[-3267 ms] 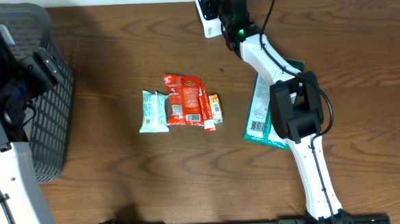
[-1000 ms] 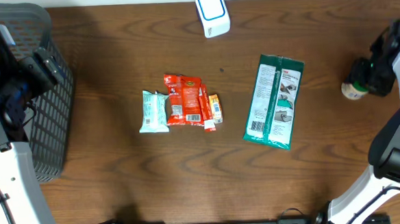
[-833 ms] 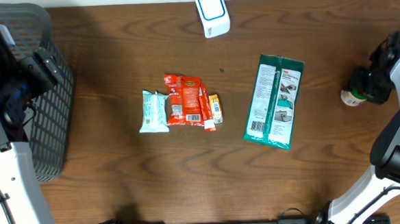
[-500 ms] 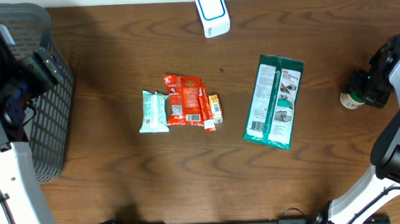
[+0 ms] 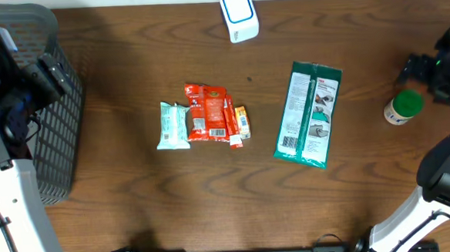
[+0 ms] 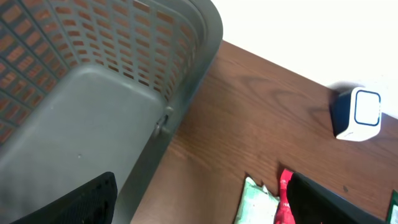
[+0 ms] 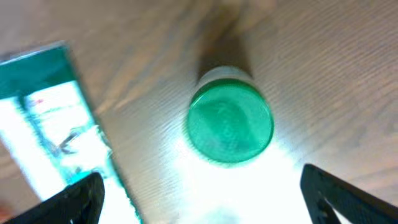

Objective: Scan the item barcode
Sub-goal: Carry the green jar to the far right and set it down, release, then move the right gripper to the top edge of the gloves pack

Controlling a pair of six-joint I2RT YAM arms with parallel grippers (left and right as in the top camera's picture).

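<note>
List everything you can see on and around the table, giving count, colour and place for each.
table: one, brown wood, under everything
basket: one, grey, left edge
scanner: one, white and blue, far edge
snack bar: one, pale green, centre left
packets: three, red, beside the snack bar
small pack: one, orange, right of the packets
wipes pack: one, green and white, right of centre
bottle: one, green cap, far right
left pincer: one, black, open, by the basket
right pincer: one, black, open, above the bottle
</note>
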